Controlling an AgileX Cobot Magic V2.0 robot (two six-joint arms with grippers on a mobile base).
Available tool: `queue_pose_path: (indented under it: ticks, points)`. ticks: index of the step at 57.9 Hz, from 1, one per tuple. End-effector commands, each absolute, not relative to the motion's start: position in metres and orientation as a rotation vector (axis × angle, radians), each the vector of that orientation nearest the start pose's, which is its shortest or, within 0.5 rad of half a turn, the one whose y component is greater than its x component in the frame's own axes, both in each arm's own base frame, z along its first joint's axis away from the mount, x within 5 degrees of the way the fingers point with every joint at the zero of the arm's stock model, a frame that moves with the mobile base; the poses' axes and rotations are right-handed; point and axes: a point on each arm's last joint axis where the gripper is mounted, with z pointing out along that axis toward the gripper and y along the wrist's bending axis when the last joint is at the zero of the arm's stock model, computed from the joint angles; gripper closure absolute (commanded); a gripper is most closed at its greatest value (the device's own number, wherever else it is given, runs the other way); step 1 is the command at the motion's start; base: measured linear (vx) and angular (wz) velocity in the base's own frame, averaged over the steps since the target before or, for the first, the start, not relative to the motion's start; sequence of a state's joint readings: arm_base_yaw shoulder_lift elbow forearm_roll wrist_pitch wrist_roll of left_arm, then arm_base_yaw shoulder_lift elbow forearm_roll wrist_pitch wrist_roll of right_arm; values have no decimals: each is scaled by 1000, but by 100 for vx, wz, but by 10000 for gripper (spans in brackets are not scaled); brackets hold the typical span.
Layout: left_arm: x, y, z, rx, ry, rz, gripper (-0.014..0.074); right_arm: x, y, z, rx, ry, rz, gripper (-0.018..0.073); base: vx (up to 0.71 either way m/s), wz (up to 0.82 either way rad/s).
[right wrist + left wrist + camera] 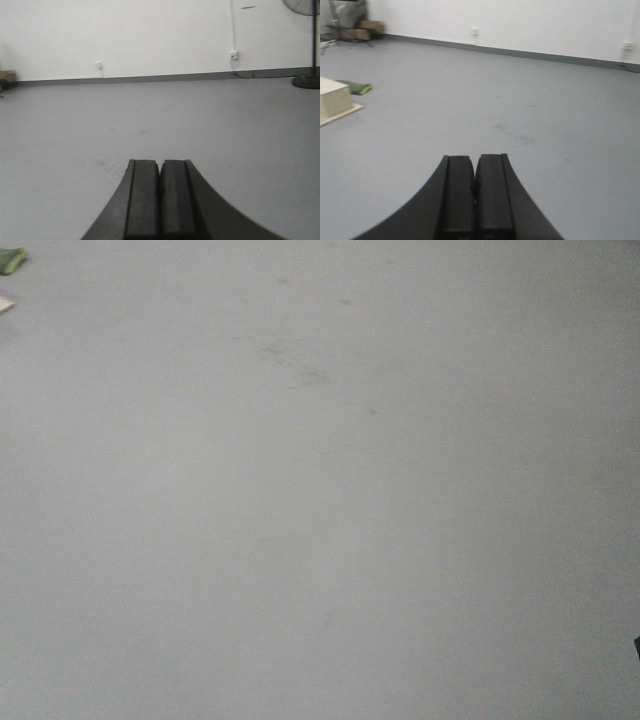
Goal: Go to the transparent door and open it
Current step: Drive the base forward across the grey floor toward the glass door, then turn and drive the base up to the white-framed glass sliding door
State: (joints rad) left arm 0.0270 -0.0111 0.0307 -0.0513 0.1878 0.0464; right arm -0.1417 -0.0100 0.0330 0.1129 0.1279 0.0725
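The transparent door is out of view in every frame. My left gripper (475, 160) is shut and empty, its black fingers pressed together, held above bare grey floor. My right gripper (160, 163) is also shut and empty, over grey floor, pointing at a white wall. The front view shows mostly grey floor (320, 500).
In the left wrist view a pale box (332, 97) on a flat board sits at the left, a green object (356, 87) beside it, and cardboard boxes (362, 30) at the far left corner. A white wall (520, 22) with a grey skirting runs across. A standing fan (307, 45) is far right.
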Motion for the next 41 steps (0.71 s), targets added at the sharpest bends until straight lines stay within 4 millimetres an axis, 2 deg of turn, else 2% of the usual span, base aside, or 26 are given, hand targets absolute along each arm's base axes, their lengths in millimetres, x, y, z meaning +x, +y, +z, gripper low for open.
queue_pose_path:
  ticks: [1, 41]
  points:
    - [56, 1, 189, -30, 1613, 0, 530, 55, -7, 199, 243, 1518, 38, 565, 61, 71]
    - [56, 1, 189, -30, 1613, 0, 530, 55, -7, 199, 243, 1518, 38, 565, 64, 71]
